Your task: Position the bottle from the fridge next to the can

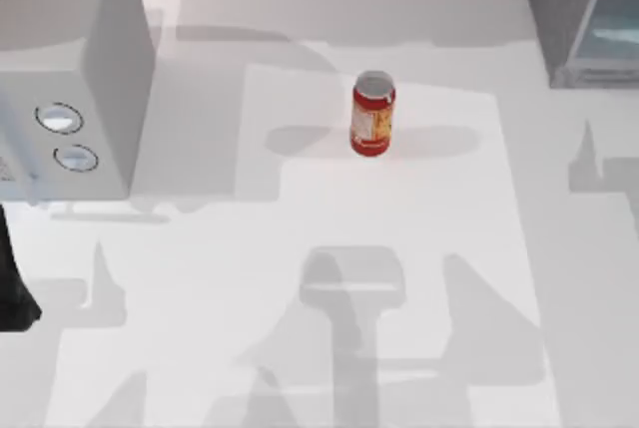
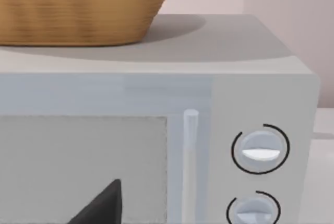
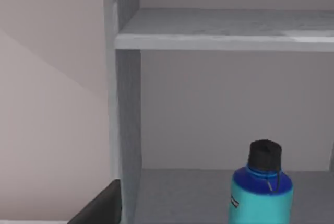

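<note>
One can [image 1: 372,114], one bottle [image 3: 261,188] (upright)

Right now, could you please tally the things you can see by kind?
Cans: 1, the can on the table.
Bottles: 1, the bottle in the fridge.
Baskets: 1, the basket on the microwave.
Appliances: 2.
Total: 5.

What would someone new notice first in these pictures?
Probably the red can, standing upright alone mid-table toward the far side. Next, the cyan bottle upright on the fridge floor beneath a shelf, seen in the right wrist view. Then the wicker basket atop the grey box with two dials.
</note>
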`<state>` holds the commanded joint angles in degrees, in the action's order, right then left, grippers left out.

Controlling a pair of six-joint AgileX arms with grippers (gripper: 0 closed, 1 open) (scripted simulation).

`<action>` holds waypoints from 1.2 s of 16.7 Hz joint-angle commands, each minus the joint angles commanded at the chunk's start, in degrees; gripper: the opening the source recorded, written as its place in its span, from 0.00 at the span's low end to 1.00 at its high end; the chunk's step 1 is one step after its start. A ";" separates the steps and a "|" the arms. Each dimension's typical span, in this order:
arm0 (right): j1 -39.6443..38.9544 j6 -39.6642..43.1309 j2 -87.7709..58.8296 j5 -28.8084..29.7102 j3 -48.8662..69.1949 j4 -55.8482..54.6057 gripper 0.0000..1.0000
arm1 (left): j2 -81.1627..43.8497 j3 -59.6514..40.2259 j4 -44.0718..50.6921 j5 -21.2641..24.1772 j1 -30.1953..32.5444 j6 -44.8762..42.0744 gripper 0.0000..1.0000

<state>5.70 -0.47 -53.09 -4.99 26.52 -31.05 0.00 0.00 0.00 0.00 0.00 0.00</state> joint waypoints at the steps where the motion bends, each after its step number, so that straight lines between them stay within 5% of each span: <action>1: 0.61 -0.05 -7.06 -0.59 2.89 -3.40 1.00 | 0.00 0.00 0.00 0.00 0.00 0.00 1.00; 11: 6.18 -0.21 -65.08 -5.10 27.42 -32.20 1.00 | 0.00 0.00 0.00 0.00 0.00 0.00 1.00; 20: 6.90 -0.19 -73.86 -5.83 31.79 -37.46 1.00 | 0.00 0.00 0.00 0.00 0.00 0.00 1.00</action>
<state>12.60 -0.65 -126.95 -10.81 58.31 -68.51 0.00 0.00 0.00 0.00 0.00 0.00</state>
